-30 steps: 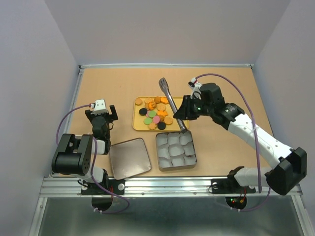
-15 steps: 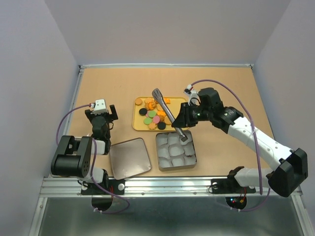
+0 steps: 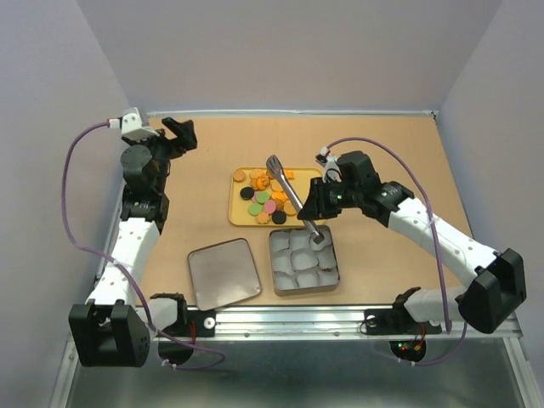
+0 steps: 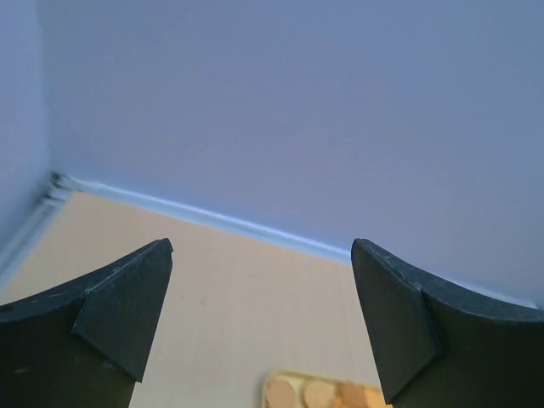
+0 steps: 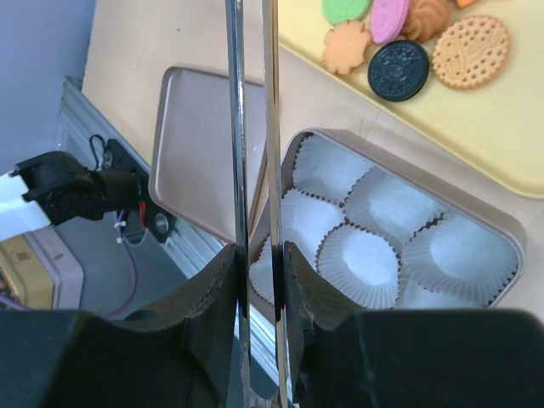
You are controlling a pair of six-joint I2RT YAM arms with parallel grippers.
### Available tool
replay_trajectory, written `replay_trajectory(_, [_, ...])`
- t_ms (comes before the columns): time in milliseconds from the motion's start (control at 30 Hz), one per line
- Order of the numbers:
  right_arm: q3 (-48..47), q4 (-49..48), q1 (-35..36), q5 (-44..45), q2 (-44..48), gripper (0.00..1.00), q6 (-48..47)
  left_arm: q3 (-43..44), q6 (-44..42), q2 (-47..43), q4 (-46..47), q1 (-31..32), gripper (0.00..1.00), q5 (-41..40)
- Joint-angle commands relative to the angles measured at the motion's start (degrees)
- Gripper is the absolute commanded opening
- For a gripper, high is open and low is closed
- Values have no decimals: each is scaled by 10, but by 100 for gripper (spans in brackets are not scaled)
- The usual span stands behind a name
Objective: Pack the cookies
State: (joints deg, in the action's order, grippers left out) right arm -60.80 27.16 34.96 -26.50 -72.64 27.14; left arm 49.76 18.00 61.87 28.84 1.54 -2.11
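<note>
- The right end effector (image 3: 316, 204) is pressed together on a pair of metal tongs (image 3: 289, 191). The tongs run slantwise, with one end over the yellow tray (image 3: 234, 217) and the other over the tin (image 3: 273, 255).
- From the right wrist, the two thin blades of the tongs (image 5: 252, 127) sit close together, pinched by the right end effector (image 5: 257, 255). My guess is that this grip lets the arm squeeze the tongs shut on one flat disc at a time.
- The cookies (image 3: 265, 194) are all heaped on the tray in the middle of the counter (image 3: 382, 144), just behind the tin. I can't tell whether the tongs hold one.
- The tin sits toward the near edge and is lined with white paper cups (image 3: 297, 259), presumably to take the cookies. The cups (image 5: 361, 255) that show in the right wrist view look empty.
- The lid (image 3: 223, 272) lies flat, just left of the tin by the near edge. It is probably parked there so the tin is open for loading.
- The left end effector (image 3: 177, 134) is raised near the far left corner. Its fingers (image 4: 127, 297) are spread with nothing between them, well out of the working arm's way.
- There is no readable writing. The black cookie (image 5: 399, 70) has a stamped pattern, too fine to make out, and the tin and lid show no label.
</note>
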Motion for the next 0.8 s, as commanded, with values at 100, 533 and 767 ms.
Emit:
replay_trajectory(100, [-117, -14, 3, 42, -72, 23, -27, -37, 131, -17, -131, 79, 91, 191])
replay_trajectory(533, [-180, -18, 5, 50, -142, 21, -26, -35, 192, 61, -46, 254, 89, 177])
replay_trajectory(767, [-173, -33, 10, 47, -131, 20, -16, -12, 215, 116, -48, 268, 88, 158])
